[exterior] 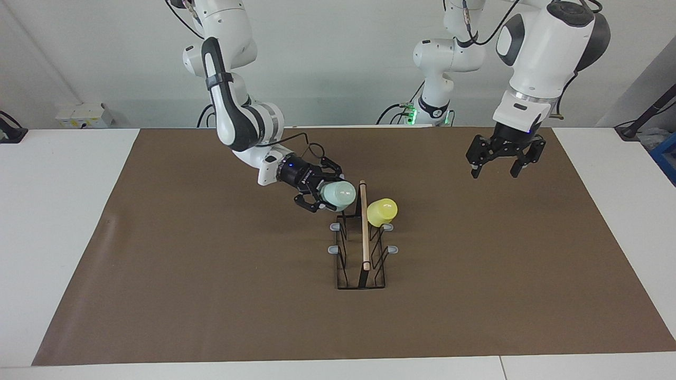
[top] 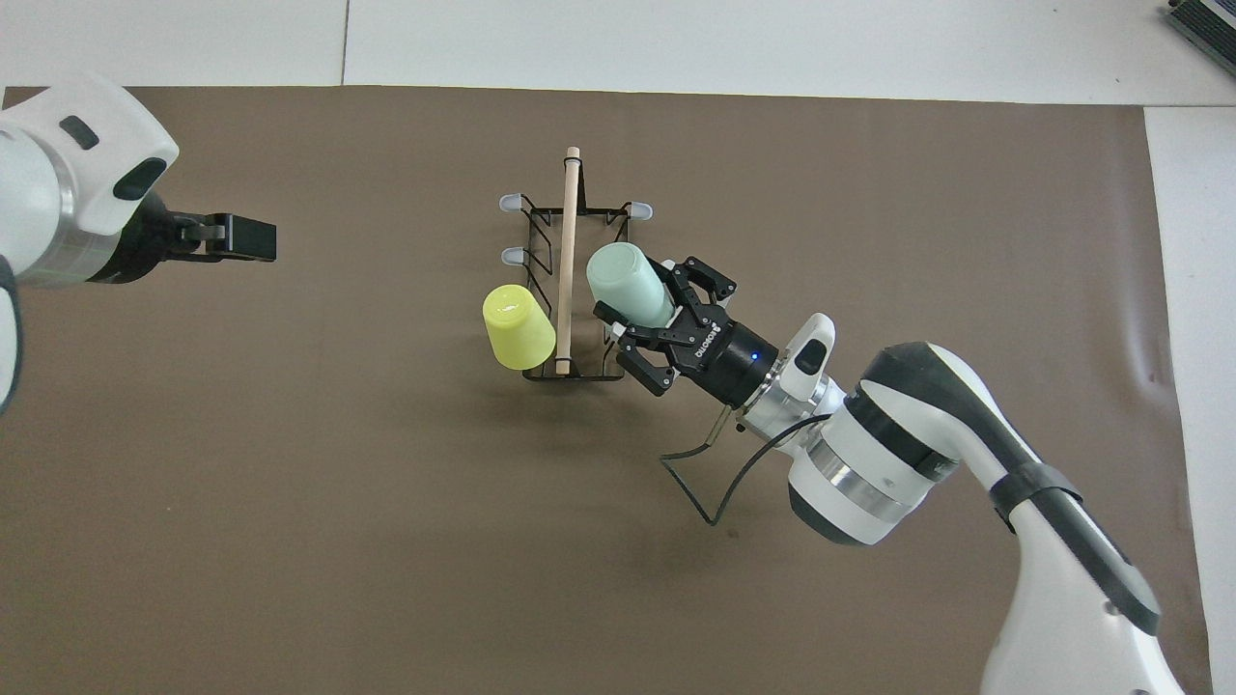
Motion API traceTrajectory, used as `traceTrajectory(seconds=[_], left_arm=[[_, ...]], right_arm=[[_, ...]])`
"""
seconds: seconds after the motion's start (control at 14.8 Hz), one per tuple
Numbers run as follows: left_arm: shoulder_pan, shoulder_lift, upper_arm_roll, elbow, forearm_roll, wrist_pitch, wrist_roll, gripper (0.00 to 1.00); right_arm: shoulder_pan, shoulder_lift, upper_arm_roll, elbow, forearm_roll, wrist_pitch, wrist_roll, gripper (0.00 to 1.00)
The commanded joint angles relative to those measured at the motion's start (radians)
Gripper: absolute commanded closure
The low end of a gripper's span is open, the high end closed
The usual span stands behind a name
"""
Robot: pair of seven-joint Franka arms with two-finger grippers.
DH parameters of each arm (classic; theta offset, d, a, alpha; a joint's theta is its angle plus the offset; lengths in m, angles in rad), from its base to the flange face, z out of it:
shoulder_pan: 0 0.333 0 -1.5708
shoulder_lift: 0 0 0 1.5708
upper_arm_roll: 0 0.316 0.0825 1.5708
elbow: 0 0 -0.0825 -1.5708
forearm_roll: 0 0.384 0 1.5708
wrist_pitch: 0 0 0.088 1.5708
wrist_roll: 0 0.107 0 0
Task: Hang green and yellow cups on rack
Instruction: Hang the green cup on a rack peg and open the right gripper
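The right gripper (exterior: 323,196) is clamped around the mint green cup (exterior: 338,194), holding it tipped on its side at the rack's (exterior: 360,248) peg nearest the robots on the right arm's side; I can't tell whether the cup touches the peg. On the other side of the light wooden rod (exterior: 364,224), the yellow cup (exterior: 382,211) hangs tilted on the peg nearest the robots. The left gripper (exterior: 503,162) hangs with fingers spread and empty over the brown mat (exterior: 211,295) toward the left arm's end of the table, well apart from the rack.

White table (exterior: 63,221), brown mat (exterior: 211,295) covering most of it, black wire rack (exterior: 360,264) apparently mid-mat
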Motion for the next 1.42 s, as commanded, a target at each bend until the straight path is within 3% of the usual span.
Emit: traceTrajectory(seconds=[0.0, 0.27, 0.41, 0.74, 0.81, 0.88, 0.95, 1.35], left_arm=[[-0.010, 0.019, 0.048, 0.079, -0.015, -0.131, 0.124, 0.00], [-0.002, 0.024, 0.093, 0.128, -0.024, -0.247, 0.247, 0.00], [0.056, -0.005, 0.073, 0.124, -0.021, -0.292, 0.262, 0.00], [0.059, -0.048, 0.076, 0.090, -0.021, -0.353, 0.258, 0.00], [0.058, -0.048, 0.076, 0.090, -0.022, -0.355, 0.255, 0.00], [0.058, -0.048, 0.074, 0.088, -0.022, -0.353, 0.259, 0.00], [0.058, -0.050, 0.074, 0.084, -0.022, -0.346, 0.259, 0.00], [0.059, -0.050, 0.076, 0.073, -0.036, -0.326, 0.250, 0.00]], right_arm=[[0.003, 0.032, -0.002, 0.013, 0.035, -0.028, -0.046, 1.00], [0.004, 0.058, -0.002, 0.009, 0.037, -0.039, -0.087, 1.00], [0.006, 0.073, -0.001, 0.004, 0.035, -0.037, -0.107, 1.00], [0.004, 0.095, -0.002, 0.001, 0.034, -0.019, -0.131, 1.00], [0.004, 0.095, -0.002, -0.003, 0.034, 0.001, -0.131, 0.90], [0.004, 0.097, -0.002, -0.005, 0.032, 0.010, -0.134, 0.20], [0.003, 0.097, -0.002, -0.007, 0.031, 0.007, -0.140, 0.00], [-0.009, 0.058, -0.005, -0.002, 0.020, 0.053, -0.140, 0.00]])
